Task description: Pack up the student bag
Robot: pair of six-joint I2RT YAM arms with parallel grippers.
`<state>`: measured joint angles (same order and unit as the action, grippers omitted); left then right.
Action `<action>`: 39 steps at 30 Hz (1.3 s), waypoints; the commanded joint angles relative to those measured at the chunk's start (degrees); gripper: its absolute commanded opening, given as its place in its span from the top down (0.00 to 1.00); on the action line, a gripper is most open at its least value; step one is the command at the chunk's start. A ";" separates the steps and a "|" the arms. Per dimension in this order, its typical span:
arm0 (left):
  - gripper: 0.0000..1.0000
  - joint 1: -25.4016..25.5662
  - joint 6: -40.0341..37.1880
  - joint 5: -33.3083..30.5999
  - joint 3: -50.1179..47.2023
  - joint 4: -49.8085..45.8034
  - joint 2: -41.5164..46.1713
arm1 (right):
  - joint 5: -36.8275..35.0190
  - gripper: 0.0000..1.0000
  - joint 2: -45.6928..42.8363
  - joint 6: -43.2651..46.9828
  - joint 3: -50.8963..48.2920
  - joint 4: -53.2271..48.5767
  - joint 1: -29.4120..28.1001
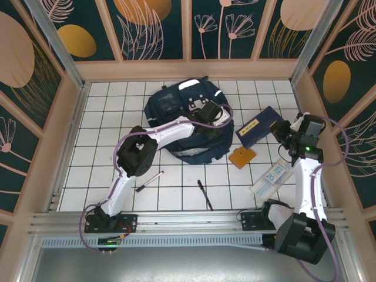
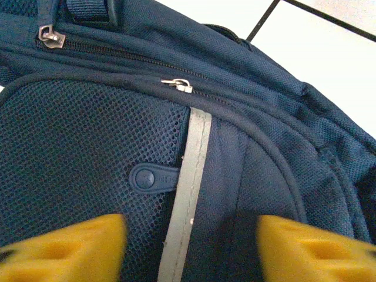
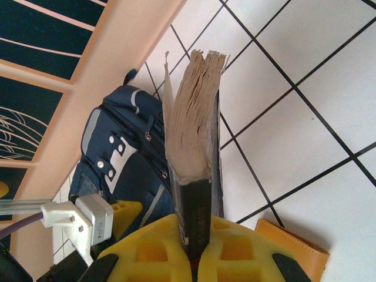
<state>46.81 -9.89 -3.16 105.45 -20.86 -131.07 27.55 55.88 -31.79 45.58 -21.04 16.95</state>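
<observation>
The student bag lies on the white tile table, near the back wall and a bit left of the middle. It is big and dark blue.

The left pincer is over the right part of the bag. From the left wrist camera, the bag is right under the left pincer. Its two yellow fingers are spread wide and hold nothing. A grey stripe on the bag runs down between them, next to a net pocket. A small zip tab sits just above the stripe. The fingers look blurry, so I cannot tell if they touch the cloth.

The right pincer is to the right of the bag. It is squeezed tight on a blue book. From the right wrist camera, the book stands on its edge between the yellow fingers, with its pages a little open at the far end. The bag lies past the book, to the left.

A flat brown pouch lies just beside the book. Two pens lie in front of the bag.
</observation>
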 commanded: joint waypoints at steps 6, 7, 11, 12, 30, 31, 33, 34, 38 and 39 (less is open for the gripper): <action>1.00 -0.69 -5.25 -4.14 2.41 0.30 8.06 | 11.20 1.00 -1.40 2.80 1.05 -2.72 0.45; 1.00 -0.76 -5.54 -4.45 3.75 -0.36 8.41 | 12.50 1.00 -1.60 3.03 0.56 -2.85 0.45; 1.00 -1.98 -5.42 -3.95 12.48 -5.85 8.13 | 17.43 1.00 -2.42 4.07 -0.73 -4.25 0.36; 1.00 -2.22 -5.45 -3.89 14.84 -7.17 8.02 | 18.81 1.00 -2.35 4.27 -1.02 -4.42 0.30; 1.00 -4.18 -3.77 -2.48 35.79 -14.55 5.62 | 27.39 1.00 11.95 -21.99 -11.00 38.87 -18.42; 1.00 -4.26 -3.69 -2.30 35.79 -14.41 5.68 | 26.16 1.00 14.16 -24.30 -10.66 42.55 -19.52; 1.00 -4.23 -3.60 -2.29 35.82 -14.45 5.80 | 23.03 1.00 17.79 -27.43 -9.81 48.44 -20.74; 1.00 -4.27 -3.41 -2.22 35.86 -14.47 5.73 | 19.73 1.00 19.25 -28.12 -9.33 50.07 -21.27; 1.00 -4.15 -2.45 -0.99 35.88 -14.13 5.93 | 9.60 1.00 26.63 -30.24 -6.82 56.53 -23.06; 1.00 -4.18 -2.35 -0.88 35.88 -14.08 6.02 | 9.85 1.00 29.03 -32.05 -6.03 59.68 -23.39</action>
<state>42.44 -13.43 -5.26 138.34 -39.90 -126.96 43.79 81.56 -58.17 36.40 25.23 -5.56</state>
